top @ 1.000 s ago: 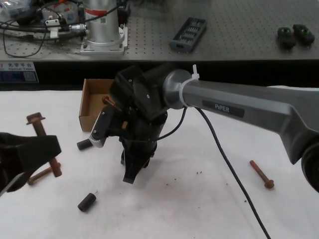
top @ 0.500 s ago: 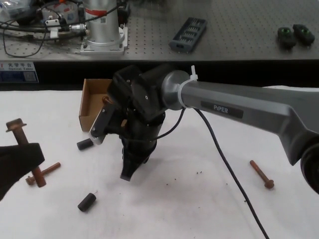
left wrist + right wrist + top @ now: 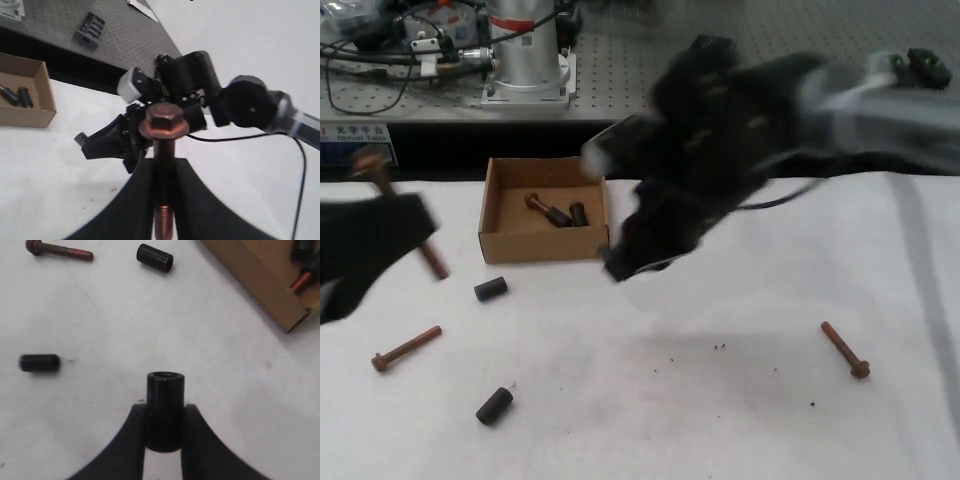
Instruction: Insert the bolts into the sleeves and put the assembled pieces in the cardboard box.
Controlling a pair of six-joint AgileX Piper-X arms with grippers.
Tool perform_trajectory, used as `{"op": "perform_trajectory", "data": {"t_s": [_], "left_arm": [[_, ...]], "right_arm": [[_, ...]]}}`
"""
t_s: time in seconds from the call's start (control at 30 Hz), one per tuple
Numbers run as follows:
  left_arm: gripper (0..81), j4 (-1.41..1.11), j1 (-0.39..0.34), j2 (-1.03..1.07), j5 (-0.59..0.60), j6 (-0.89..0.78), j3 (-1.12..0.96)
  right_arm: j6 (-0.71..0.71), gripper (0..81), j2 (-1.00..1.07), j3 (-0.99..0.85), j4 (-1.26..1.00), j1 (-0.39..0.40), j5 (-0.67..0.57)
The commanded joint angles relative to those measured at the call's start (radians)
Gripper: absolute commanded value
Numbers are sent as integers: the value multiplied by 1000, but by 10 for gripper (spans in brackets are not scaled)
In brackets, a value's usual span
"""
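Grippers both loaded. Left gripper [image 3: 164, 170] is clamped on the shank of a copper-coloured held bolt [image 3: 164, 127], which has its hex head up and its threaded end below the fingers. In the high view this bolt is tilted, raised above the white cloth [image 3: 720, 400] at the bench's left edge, well apart from the box.

Right gripper [image 3: 165, 415] pinches a black held sleeve [image 3: 165, 390] between its two fingers. The sleeve is upright, with its open bore facing the wrist camera. In the high view this gripper is blurred, above the cloth just beside the near right corner of the cardboard box [image 3: 540, 247].

Box contents: one assembled piece [image 3: 542, 207] lying flat, a short black sleeve [image 3: 578, 213] just beside it; cannot tell whether they touch.

On the cloth:
- first loose sleeve [image 3: 490, 289], near the box's front wall
- second loose sleeve [image 3: 494, 405], farther toward the camera
- first loose bolt [image 3: 407, 347], between those two sleeves and to their left
- second loose bolt [image 3: 845, 349], well apart on the right side
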Motion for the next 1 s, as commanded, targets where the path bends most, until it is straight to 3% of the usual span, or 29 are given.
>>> {"op": "perform_trajectory", "data": {"t_s": [0.0, 0.2, 0.47, 0.7, 0.97], "left_arm": [[6, -176, 1, 119, 89, -50, -3], [6, -548, 1, 396, 221, -190, -7], [6, -676, 1, 652, 346, -240, -88], [6, -678, 1, 771, 357, -240, -163], [6, -691, 1, 854, 353, -140, -163]], "right_arm": [[27, 43, -116, 111, -82, -20, -98], [91, 43, -379, 430, -343, -48, -197], [224, 43, -465, 693, -588, -49, -245], [323, 43, -465, 796, -816, -49, -264], [329, 43, -465, 805, -866, -67, -266]]}}
